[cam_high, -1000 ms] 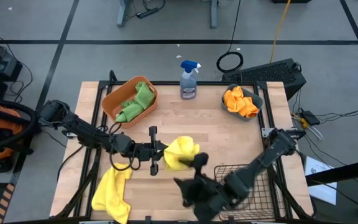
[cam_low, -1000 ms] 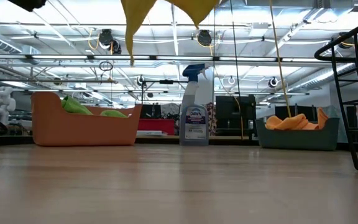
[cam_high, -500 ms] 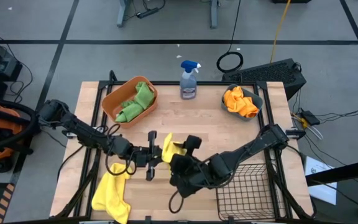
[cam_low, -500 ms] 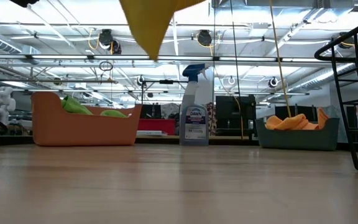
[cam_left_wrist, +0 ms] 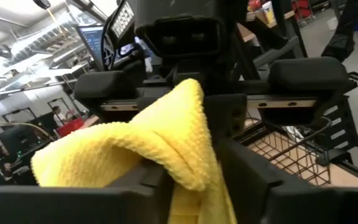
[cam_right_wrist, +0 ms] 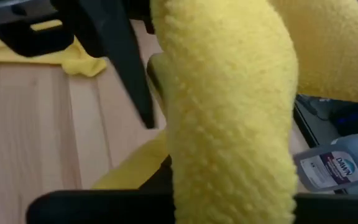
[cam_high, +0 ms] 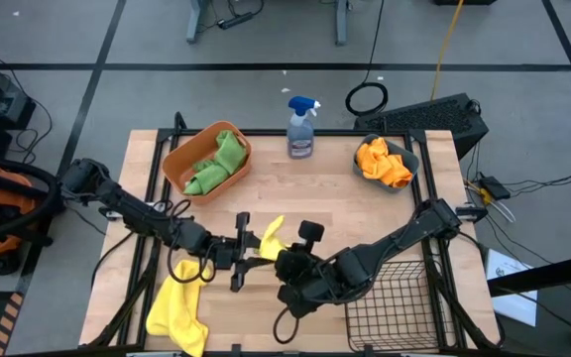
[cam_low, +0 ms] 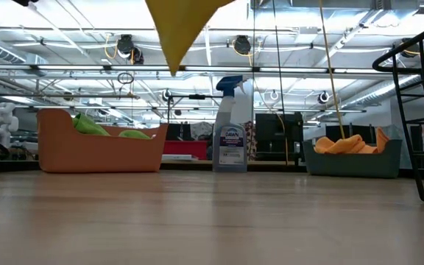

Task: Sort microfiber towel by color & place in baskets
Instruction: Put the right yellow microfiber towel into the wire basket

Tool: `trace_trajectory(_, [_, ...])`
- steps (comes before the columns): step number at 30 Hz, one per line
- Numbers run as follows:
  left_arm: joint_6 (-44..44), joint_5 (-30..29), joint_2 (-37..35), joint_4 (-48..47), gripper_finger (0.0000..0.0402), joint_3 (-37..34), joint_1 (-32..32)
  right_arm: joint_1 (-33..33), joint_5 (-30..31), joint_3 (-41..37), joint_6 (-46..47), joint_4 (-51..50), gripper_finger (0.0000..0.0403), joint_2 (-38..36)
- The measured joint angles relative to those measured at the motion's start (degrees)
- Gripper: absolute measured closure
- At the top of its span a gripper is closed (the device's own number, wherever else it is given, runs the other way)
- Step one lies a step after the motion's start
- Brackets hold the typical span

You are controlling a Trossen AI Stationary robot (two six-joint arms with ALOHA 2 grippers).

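Observation:
A yellow microfiber towel [cam_high: 272, 236] hangs in the air above the table's middle, between my two grippers. My left gripper [cam_high: 257, 248] reaches in from the left and is opening around it. My right gripper [cam_high: 284, 261] meets it from the right and is shut on the same towel. A second yellow towel [cam_high: 176, 307] lies crumpled on the table at the near left. Green towels [cam_high: 216, 159] lie in the orange tub [cam_high: 181, 151], orange towels [cam_high: 383, 162] in the teal bin [cam_high: 411, 157]. The black wire basket [cam_high: 395, 302] stands at the near right. My left gripper has a bunched fold of the yellow towel [cam_left_wrist: 194, 168] between its two fingers, which touch it on both sides. The fingers lie level and come from the table's left. The towel is clear of the table. My right gripper pinches a thick fold of the towel [cam_right_wrist: 229, 168] between its two fingers, close beside the left gripper's fingers [cam_right_wrist: 120, 56]. It comes slanting down from the table's right. The towel is lifted clear, and one pointed corner [cam_low: 175, 44] hangs down below the hold.
A blue-topped spray bottle [cam_high: 302, 129] stands at the far edge between the tub and the bin. Bare wood lies between the far containers and the grippers. Cables and a black case lie on the floor beyond the table's far right corner.
My right gripper has moved from the near edge by the wire basket toward the table's far side, up to the left gripper, and has taken hold of the yellow towel. The towel, broad and spread before, is now gathered into a narrow bunch with one hanging corner.

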Motion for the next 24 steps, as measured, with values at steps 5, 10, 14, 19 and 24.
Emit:
trace_trajectory(5, [0.1,-0.5,0.0,-1.6,0.0193,0.0,-1.2,0.8,-0.7,0.0,3.3,-3.0,0.0369,-1.0])
trace_trajectory(10, [0.6,-3.8,-1.3,-7.9,0.0140,0.0,-2.7,2.9,-8.0,0.0,11.6,-11.5,0.0378,-3.9])
trace_trajectory(14, [0.4,-6.7,-3.7,-15.5,0.0131,0.0,-3.0,5.4,-17.6,0.0,19.8,-18.9,0.0387,-6.5])
trace_trajectory(19, [-1.2,-8.5,-5.9,-20.0,0.0137,0.0,-3.1,10.3,-30.6,0.0,33.4,-28.8,0.0381,-8.1])
trace_trajectory(24, [-2.9,-8.5,-6.3,-21.1,0.0147,0.0,-3.4,16.5,-35.4,0.0,40.7,-28.8,0.0380,-8.2])
